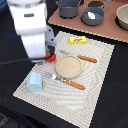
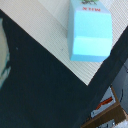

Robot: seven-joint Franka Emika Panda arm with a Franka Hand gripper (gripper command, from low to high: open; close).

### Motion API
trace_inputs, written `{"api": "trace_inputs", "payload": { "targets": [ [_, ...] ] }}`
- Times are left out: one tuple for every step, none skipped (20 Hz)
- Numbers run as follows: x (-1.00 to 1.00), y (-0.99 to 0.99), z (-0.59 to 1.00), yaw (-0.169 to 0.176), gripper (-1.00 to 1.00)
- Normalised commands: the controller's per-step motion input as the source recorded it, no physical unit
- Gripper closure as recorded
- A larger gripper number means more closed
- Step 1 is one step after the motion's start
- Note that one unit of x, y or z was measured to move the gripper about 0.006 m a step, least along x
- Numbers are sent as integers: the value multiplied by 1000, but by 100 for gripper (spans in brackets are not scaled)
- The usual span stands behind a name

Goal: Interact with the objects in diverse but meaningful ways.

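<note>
The pale blue milk carton is lying on the placemat (image 1: 95, 75), near its corner. The arm (image 1: 31, 27) is hanging above the red tomato (image 1: 48, 55). I cannot tell if the tool is apart.

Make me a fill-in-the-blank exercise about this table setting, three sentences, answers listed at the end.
1. The round beige plate lies between a knife and a ____.
2. The pale blue milk carton lies near the corner of the striped ____.
3. The flat packet beyond the plate is coloured ____.

Missing words: fork; placemat; yellow.
</note>
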Motion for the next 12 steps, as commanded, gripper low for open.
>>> {"api": "trace_inputs", "payload": {
  "targets": [
    [280, -623, -51, 0, -100],
    [274, -594, -60, 0, -100],
    [257, -540, -94, 0, -100],
    [234, -483, -109, 0, -100],
    [143, -383, -160, 0, -100],
    [74, -254, -189, 0, -100],
    [54, -194, -191, 0, -100],
    [20, -220, -180, 0, -100],
    [9, -217, -186, 0, -100],
    [34, -200, -183, 0, -100],
    [43, -140, -174, 0, -100],
    [31, -134, -174, 0, -100]
  ]
}}
